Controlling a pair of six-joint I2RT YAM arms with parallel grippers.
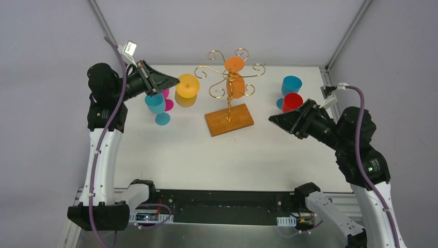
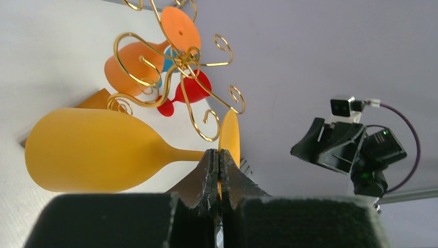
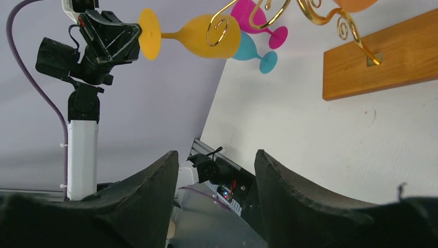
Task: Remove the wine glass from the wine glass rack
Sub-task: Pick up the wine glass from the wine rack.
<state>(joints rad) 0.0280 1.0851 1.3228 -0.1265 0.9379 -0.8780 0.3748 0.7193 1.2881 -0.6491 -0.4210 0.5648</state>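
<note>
The wine glass rack (image 1: 229, 77) is a gold wire stand on a brown wooden base (image 1: 229, 120) at the table's middle back. An orange glass (image 1: 235, 82) hangs upside down from its arms. My left gripper (image 1: 175, 81) is shut on the foot of a yellow wine glass (image 1: 187, 87) and holds it upside down in the air, left of the rack and apart from its scrolls. In the left wrist view the fingertips (image 2: 212, 160) pinch the yellow foot disc (image 2: 230, 134), with the bowl (image 2: 88, 150) to the left. My right gripper (image 1: 276, 120) is open and empty, right of the base.
A light blue glass (image 1: 156, 106) and a pink glass (image 1: 166, 98) stand under my left gripper. Another blue glass (image 1: 291, 85) and a red glass (image 1: 292, 102) stand at the back right, just behind my right gripper. The table's back edge meets the grey wall.
</note>
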